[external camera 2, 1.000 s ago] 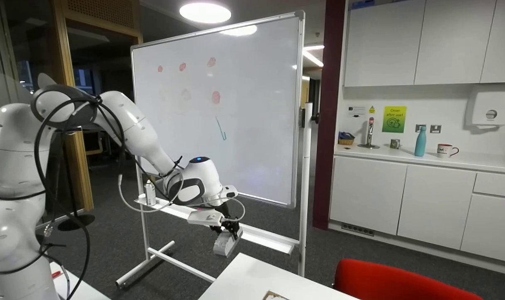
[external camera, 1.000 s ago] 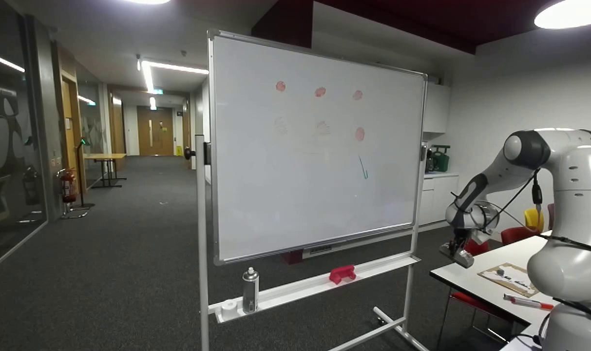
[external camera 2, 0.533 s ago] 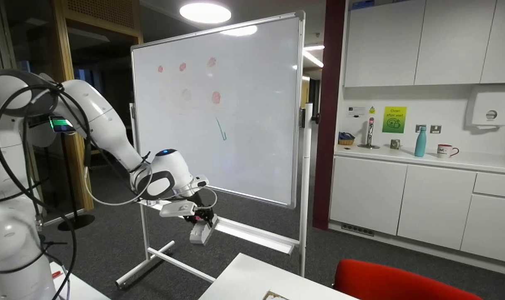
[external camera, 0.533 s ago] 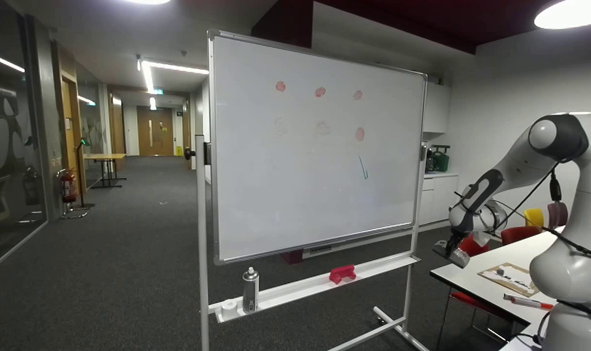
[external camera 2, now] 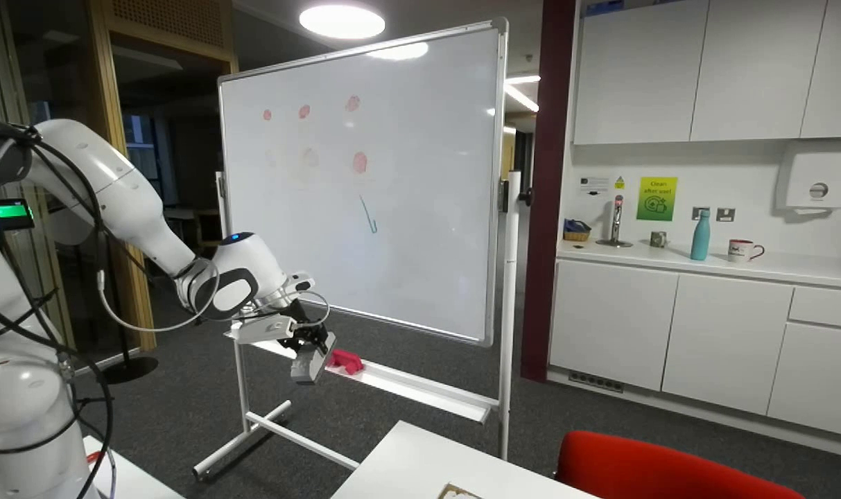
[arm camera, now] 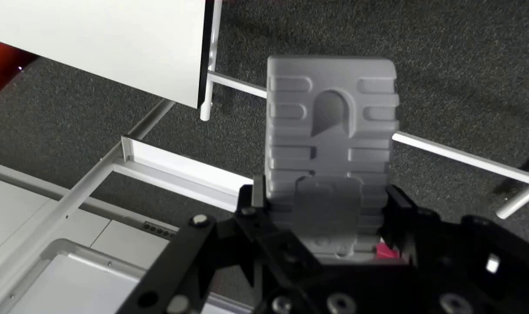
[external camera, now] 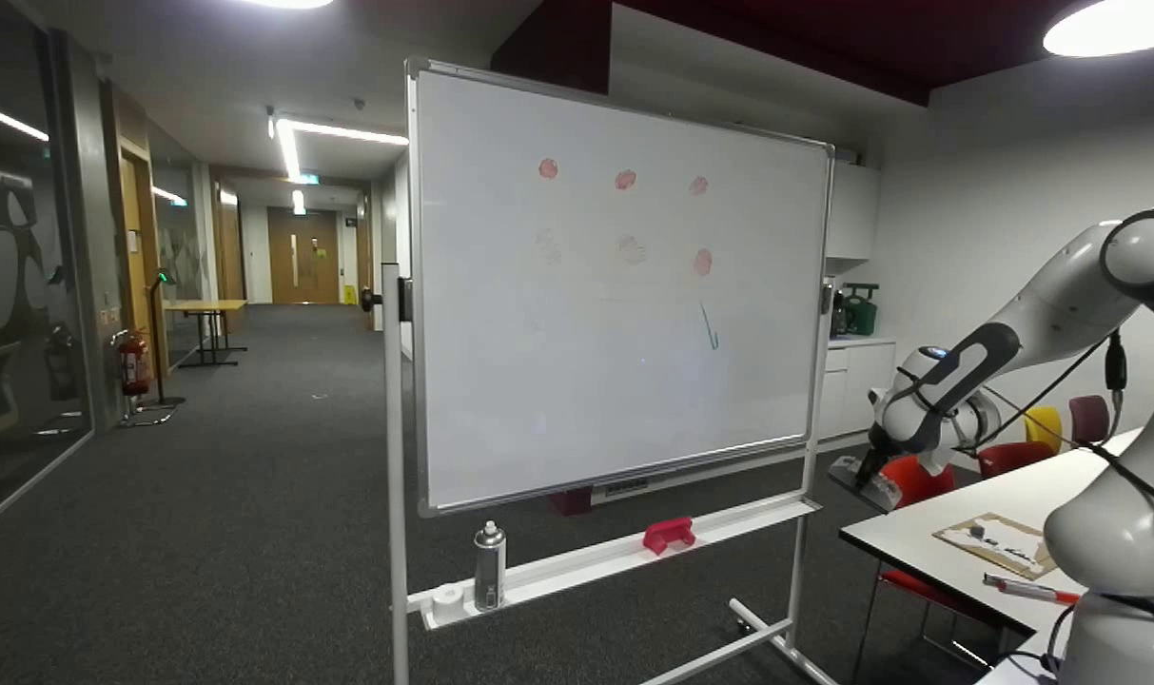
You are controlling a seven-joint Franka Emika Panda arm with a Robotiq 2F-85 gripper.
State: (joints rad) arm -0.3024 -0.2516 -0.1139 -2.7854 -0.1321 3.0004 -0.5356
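Holding a ridged grey block (arm camera: 329, 152) in the gripper (arm camera: 325, 200), closed only down to the width of the block, pressed on both sides, and with one end stuck out past the grip. Shifted sideways and a little higher together with the block over the last second, so uncovering more of the pink piece (external camera 2: 345, 361) beyond it; judged to be partway through a carry, and not setting down. Reaching outward with the arm (external camera 2: 108, 180), bent high at the elbow, sloped down along the forearm, and aimed obliquely floorward at the wrist, so tilting the block. Held in mid-air over the floor (arm camera: 443, 43), near the corner of the white table (external camera 2: 420, 457) and touching neither that nor the whiteboard (external camera 2: 434, 270). Seen farther off, on the tray (external camera 2: 434, 395) beneath the board: the pink piece and an upright spray can (external camera: 489, 571). Seen above: red spots (external camera: 548, 168) and a green line (external camera: 708, 328) on the board. Seen farthest: a kitchen counter (external camera 2: 815, 267) bearing a blue bottle (external camera 2: 700, 237).
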